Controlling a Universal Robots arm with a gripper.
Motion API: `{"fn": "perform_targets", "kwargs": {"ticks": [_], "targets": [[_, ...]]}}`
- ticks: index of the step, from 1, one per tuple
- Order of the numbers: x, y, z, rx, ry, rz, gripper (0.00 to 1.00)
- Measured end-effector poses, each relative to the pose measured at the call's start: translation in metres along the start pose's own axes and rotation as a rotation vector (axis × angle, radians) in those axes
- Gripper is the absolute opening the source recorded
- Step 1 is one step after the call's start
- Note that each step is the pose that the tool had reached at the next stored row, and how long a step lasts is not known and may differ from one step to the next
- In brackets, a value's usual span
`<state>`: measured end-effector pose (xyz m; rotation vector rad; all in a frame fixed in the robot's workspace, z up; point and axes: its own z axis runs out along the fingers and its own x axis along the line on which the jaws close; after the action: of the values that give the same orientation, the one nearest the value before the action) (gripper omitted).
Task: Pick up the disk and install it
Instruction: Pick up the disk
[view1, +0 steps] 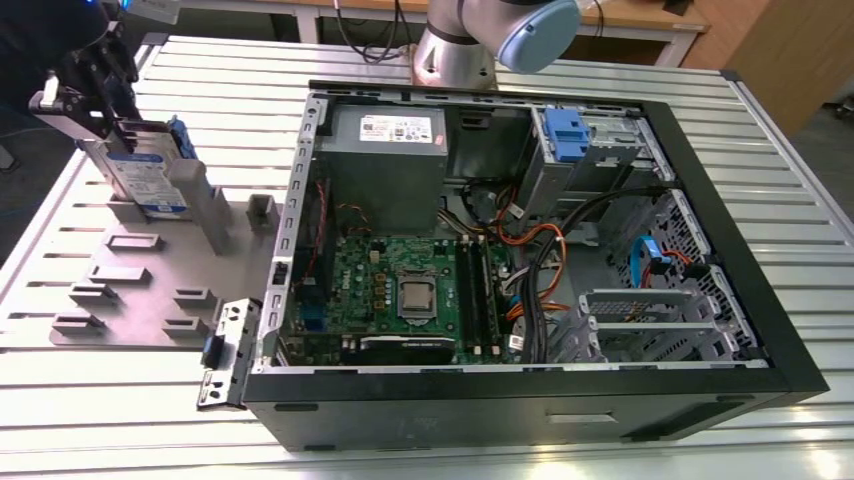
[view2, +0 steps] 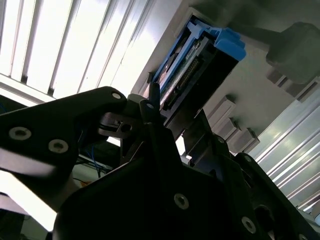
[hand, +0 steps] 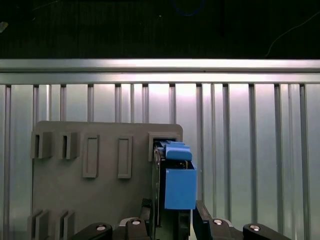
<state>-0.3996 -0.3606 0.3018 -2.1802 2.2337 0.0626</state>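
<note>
- At the corner slot of the grey holder plate (hand: 75, 200) on the slatted worktop (hand: 250, 150), the disk (hand: 179, 187) stood on edge. Its blue caddy frame was turned toward the first wrist camera, and its lower end seemed seated in the slot.
- The pincer (hand: 173, 220) straddled the disk, jaws drawn narrow with one against each broad face. No gap showed on either side, so I judged it clamped on the disk, with drawing it out of the slot as the step in hand.
- Doing that well called for a pull straight along the slot's walls, since any tilt would likely have wedged the caddy frame against the plate.
- The hold lay on the flat faces, which looked sound. The plastic frame could flex, though, so the squeeze needed to be firm rather than hard.
- In the exterior view the grey holder plate lay just beside the open computer case (view1: 747, 330), toward the exterior view's left. The raised case wall was the thing to keep clear of, so the disk needed to come fully free of the slot with no sideways drift.
</note>
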Motion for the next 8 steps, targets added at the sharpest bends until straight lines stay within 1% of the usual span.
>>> {"fn": "perform_targets", "kwargs": {"ticks": [5,8], "targets": [[0.0,-0.003,0.0,-0.0002,0.0001,0.0,0.45],[0.0,-0.0031,0.0,-0.0002,0.0001,0.0,0.45]]}}
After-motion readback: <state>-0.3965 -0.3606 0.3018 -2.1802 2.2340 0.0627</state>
